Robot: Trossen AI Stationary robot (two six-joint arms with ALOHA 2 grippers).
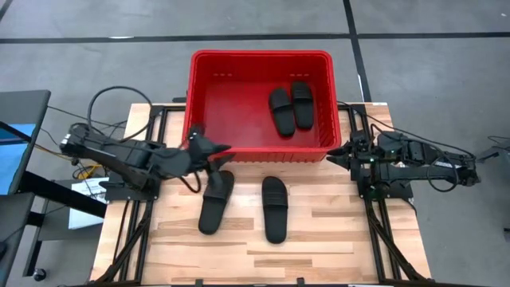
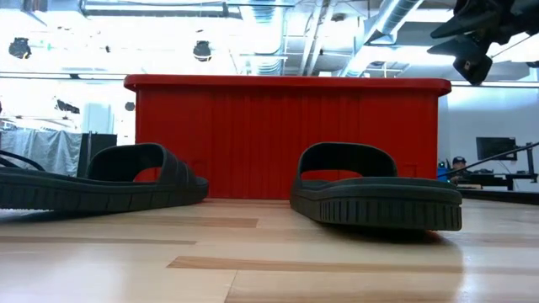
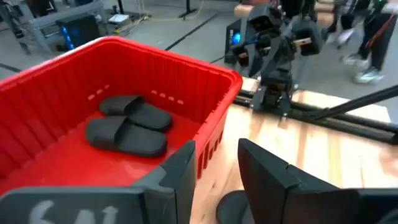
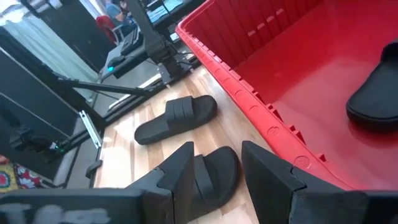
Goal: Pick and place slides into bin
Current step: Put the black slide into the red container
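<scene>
2 slides [image 1: 288, 108] inside bin [image 1: 260, 57]

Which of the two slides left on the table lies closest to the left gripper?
The angled slide on the left; the left gripper hovers, open, right by its top end. The straight slide lies farther right.

This looks like a robotics lab or workshop: a grey concrete floor [image 1: 96, 24] with dark lines, bare ceiling ducts [image 2: 383, 25] and lamps, computer monitors [image 2: 495, 148], and a wooden counter [image 1: 319, 239] on black metal frames.
</scene>
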